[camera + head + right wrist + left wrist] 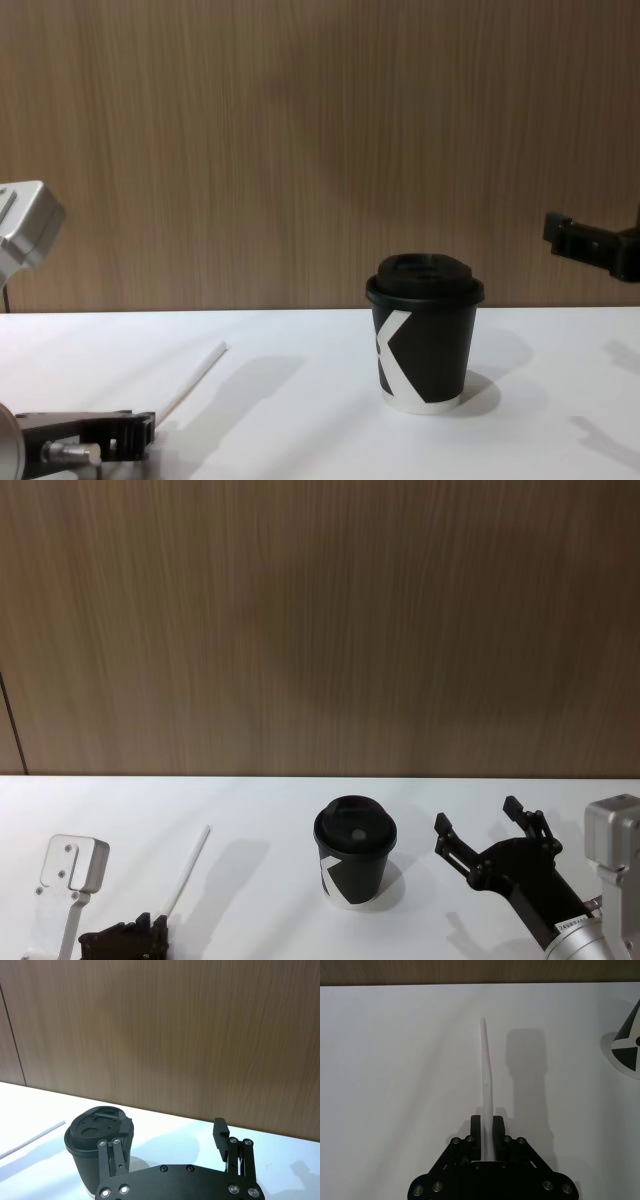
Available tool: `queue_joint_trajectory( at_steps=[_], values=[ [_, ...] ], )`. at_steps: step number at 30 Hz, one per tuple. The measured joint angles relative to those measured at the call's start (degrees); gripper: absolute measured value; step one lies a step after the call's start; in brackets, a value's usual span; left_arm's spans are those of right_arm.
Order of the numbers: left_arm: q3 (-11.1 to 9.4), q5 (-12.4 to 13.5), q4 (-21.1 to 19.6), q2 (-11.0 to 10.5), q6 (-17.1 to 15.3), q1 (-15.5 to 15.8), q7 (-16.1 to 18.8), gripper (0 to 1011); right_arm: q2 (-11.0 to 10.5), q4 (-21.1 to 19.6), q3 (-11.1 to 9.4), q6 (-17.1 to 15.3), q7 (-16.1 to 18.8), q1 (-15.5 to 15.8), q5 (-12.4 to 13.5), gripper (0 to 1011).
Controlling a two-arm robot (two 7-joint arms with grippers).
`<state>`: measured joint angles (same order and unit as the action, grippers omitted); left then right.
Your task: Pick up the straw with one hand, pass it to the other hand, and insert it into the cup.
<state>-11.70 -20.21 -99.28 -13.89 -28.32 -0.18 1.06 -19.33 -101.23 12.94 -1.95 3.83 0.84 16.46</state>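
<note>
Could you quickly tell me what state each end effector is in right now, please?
Left end effector: closing on the straw.
Right end effector: open, holding nothing, beside the cup.

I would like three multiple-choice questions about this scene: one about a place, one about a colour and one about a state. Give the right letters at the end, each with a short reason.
1. Where does the cup stand?
A. Between the left pincer and the right pincer
B. Left of both
C. Right of both

2. What colour is the lid?
A. White
B. Black
C. Red

3. What is the state of the left pincer?
A. Open and empty
B. Closing on the straw
C. Shut on the cup

Answers:
1 A: in the head view one pincer is on each side of the cup.
2 B: the lid is as black as the cup.
3 B: the left wrist view shows the straw between its nearly shut fingers.
</note>
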Motion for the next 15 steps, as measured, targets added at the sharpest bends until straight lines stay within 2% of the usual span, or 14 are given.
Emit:
queue_joint_trajectory(
  at_steps=[15],
  values=[
    [-0.01, 0.0, 0.0, 0.02, 0.0, 0.0, 0.0, 73, 0.0, 0.0, 0.0, 0.0, 0.0, 0.0, 0.0, 1001]
  ],
)
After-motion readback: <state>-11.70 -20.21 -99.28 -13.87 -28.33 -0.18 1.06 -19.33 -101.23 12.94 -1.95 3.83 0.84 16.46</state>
